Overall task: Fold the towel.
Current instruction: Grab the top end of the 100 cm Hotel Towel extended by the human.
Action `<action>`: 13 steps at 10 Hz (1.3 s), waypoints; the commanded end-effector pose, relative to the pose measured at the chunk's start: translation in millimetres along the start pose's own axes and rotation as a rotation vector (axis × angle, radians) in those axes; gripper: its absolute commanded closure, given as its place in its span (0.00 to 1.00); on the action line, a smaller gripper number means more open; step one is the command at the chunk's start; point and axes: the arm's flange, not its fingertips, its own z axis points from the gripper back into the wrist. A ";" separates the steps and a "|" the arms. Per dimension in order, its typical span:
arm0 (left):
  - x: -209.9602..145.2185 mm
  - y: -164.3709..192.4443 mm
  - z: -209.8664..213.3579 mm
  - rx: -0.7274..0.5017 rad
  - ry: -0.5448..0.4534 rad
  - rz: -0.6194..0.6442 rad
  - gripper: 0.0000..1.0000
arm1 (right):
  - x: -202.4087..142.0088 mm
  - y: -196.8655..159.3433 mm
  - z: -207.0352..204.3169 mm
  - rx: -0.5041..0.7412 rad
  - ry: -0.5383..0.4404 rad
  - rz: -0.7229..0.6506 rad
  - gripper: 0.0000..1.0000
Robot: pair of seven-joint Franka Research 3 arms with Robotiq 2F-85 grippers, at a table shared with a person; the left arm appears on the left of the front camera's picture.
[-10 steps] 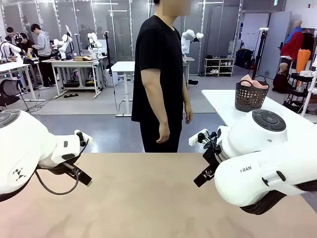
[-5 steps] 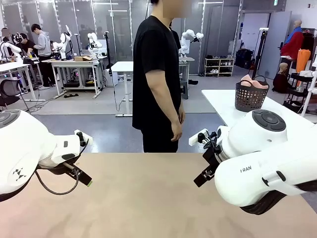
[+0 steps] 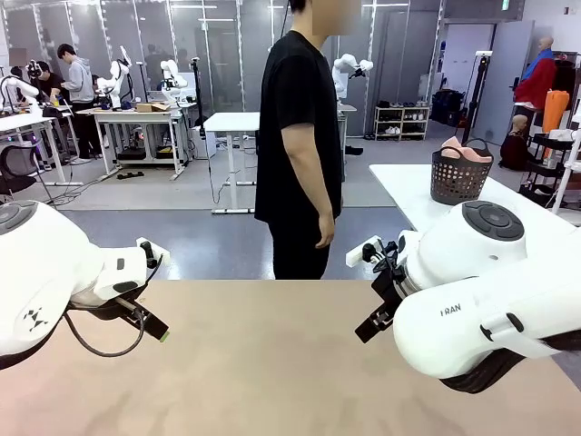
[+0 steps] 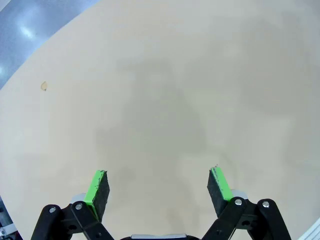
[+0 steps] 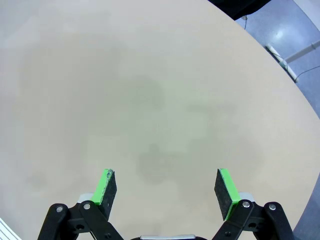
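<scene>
1. The person (image 3: 300,136) has shifted a little toward the robot's right along the far edge of the table (image 3: 272,363). They now stand side-on, with one hand (image 3: 324,233) hanging empty.
2. Neither arm has moved in that time. The left gripper (image 4: 157,176) hovers over bare tabletop with its jaws spread wide and nothing between them.
3. The right gripper (image 5: 165,175) is in the same state: jaws wide, holding nothing, above plain tabletop.
4. The towel (image 3: 457,149) appears to be the salmon-pink bundle sitting in the dark basket (image 3: 458,183). That basket stands on a white table off to the right, well apart from both grippers.
5. Folding has not begun. The person's drift to that side may mean they are going to fetch the towel, so the arms probably have to wait until it is laid out.
</scene>
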 end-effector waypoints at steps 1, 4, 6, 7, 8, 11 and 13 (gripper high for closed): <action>0.0 0.2 0.0 0.000 0.000 0.001 0.00 | 0.0 -0.1 0.0 0.000 0.000 -0.002 0.00; 0.0 0.2 0.0 0.000 0.000 0.001 0.00 | 0.0 -0.1 0.0 0.000 0.000 -0.002 0.00; 0.0 0.2 0.0 0.000 0.000 0.001 0.00 | 0.0 -0.1 0.0 0.000 0.000 -0.002 0.00; 0.0 0.2 0.0 0.000 0.000 0.001 0.00 | 0.0 -0.1 0.0 0.000 0.000 -0.002 0.00; 0.0 0.0 0.0 0.000 0.000 0.000 0.00 | 0.0 0.0 0.0 0.000 0.000 0.000 0.00; 29.7 48.8 37.8 -0.067 -0.035 0.034 0.00 | 42.7 -47.4 64.1 0.057 -0.061 -0.097 0.00; 32.7 89.6 79.8 -0.171 -0.133 0.165 0.00 | 51.6 -82.6 113.8 0.173 -0.138 -0.185 0.00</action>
